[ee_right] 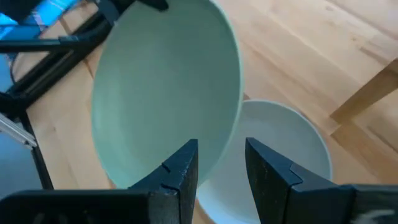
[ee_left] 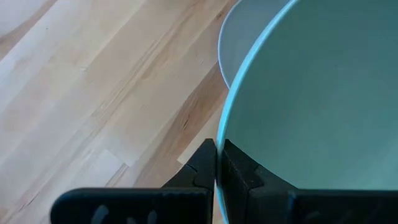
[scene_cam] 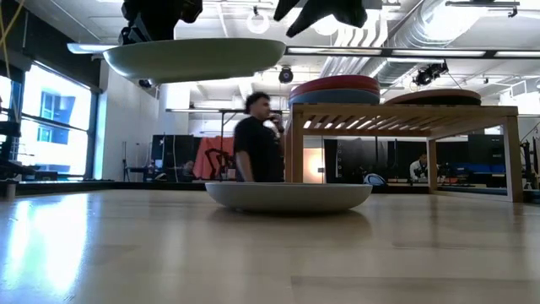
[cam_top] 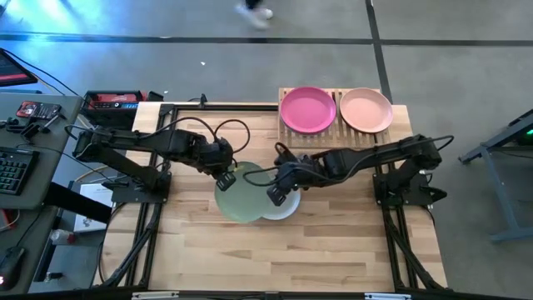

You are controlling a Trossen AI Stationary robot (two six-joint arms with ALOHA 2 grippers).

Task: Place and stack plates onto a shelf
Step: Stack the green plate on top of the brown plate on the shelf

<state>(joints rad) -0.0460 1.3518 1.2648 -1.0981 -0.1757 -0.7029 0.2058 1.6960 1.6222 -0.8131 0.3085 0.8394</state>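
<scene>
Pale plank tabletop (cam_top: pixel 316 250); left gripper (ee_left: pixel 217 163) pinches matte round mint plate (cam_top: pixel 240 193), right gripper (ee_right: pixel 221 163) spread

Two matte black jointed robot arms on black frame bases, with looping black cables. Left gripper (ee_left: pixel 216 177) and right gripper (ee_right: pixel 221 171) each have two blocky, angular black fingers.

Bright overhead lighting. Glare streaks the near worktop (scene_cam: pixel 126 253) in the low view; the window (scene_cam: pixel 51 127) is overexposed; the person (scene_cam: pixel 257 139) is blurred.
</scene>
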